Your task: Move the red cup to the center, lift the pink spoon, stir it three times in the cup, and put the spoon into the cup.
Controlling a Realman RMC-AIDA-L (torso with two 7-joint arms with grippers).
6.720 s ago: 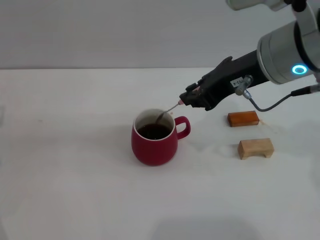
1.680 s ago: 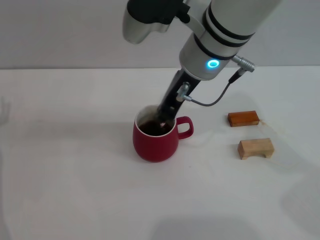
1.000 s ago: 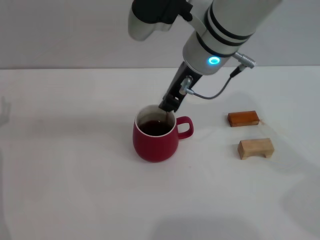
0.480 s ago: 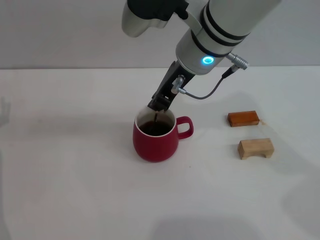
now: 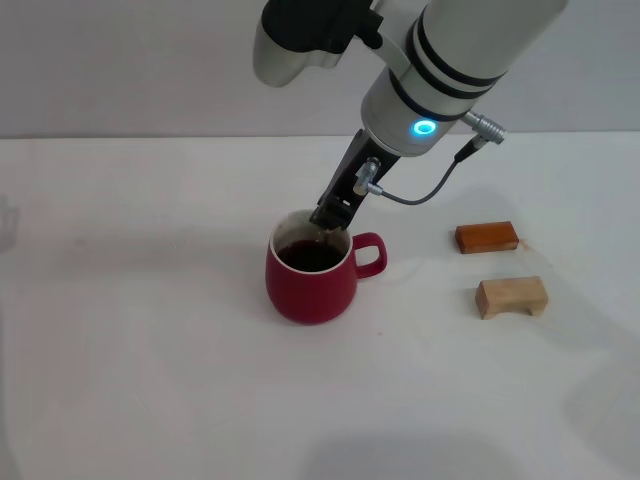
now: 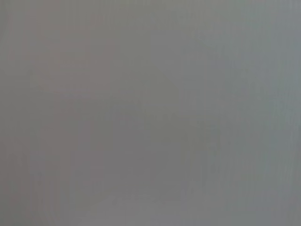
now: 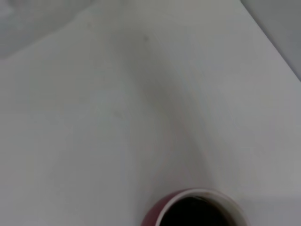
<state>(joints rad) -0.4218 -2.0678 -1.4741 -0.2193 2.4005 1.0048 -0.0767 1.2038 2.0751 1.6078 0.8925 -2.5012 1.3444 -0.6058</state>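
Right gripper (image 5: pixel 330 219) tipped down at the mouth of the red cup (image 5: pixel 311 278).

The rounded, glossy dark red mug with its loop handle stands on the smooth white table (image 5: pixel 150 350); its inside looks dark. The black gripper's tip sits at the rim; its opening, and any spoon, cannot be made out. An orange-brown block (image 5: pixel 487 237) and a pale wooden block (image 5: pixel 511 297) lie to the right, close together.

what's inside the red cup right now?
The red cup holds something dark below its white inner wall. The right gripper hangs at the far rim, its tip over the opening. The pink spoon can't be made out; the gripper covers that spot.
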